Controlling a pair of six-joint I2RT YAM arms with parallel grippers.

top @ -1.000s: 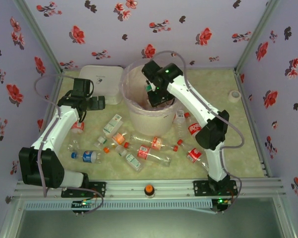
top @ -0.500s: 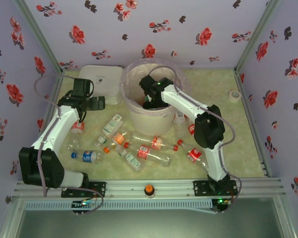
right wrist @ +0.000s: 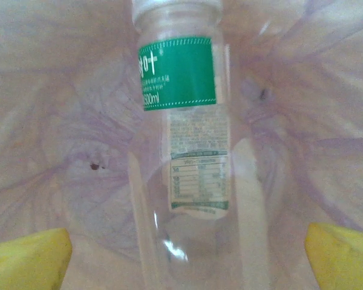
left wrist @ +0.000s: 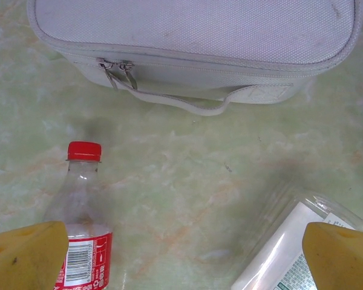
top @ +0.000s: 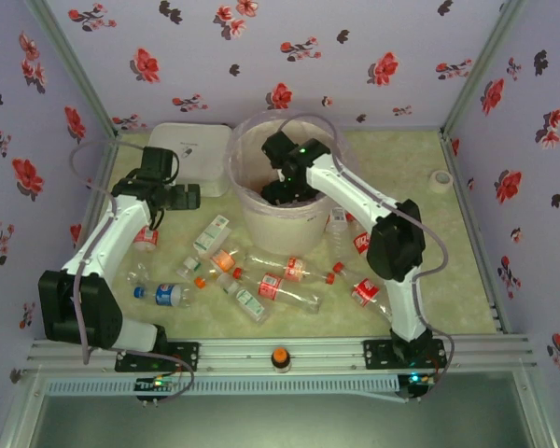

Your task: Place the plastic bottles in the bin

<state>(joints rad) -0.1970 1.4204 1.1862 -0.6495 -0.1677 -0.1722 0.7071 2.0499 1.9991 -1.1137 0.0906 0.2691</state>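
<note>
My right gripper (top: 282, 189) reaches down inside the bin (top: 261, 224), a round white bucket lined with a pink bag (right wrist: 54, 90). Its yellow fingers (right wrist: 27, 257) stand open, with a clear green-labelled bottle (right wrist: 180, 115) lying loose between them, a gap on each side. My left gripper (top: 180, 195) hovers open over the table between a red-capped bottle (left wrist: 80, 211) and a white-labelled bottle (left wrist: 296, 248), touching neither. Several plastic bottles lie in front of the bin, among them a red-labelled one (top: 271, 285) and a blue-labelled one (top: 173, 295).
A pale zipped case (left wrist: 193, 48) lies just beyond my left gripper, at the back left beside the bin (top: 189, 154). Two red-labelled bottles (top: 364, 243) lie beside the right arm. A tape roll (top: 440, 180) sits at the far right. Flowered walls enclose the table.
My right gripper has sunk from above the rim down into the bin and opened, letting go of the green-labelled bottle. The left arm has barely moved.
</note>
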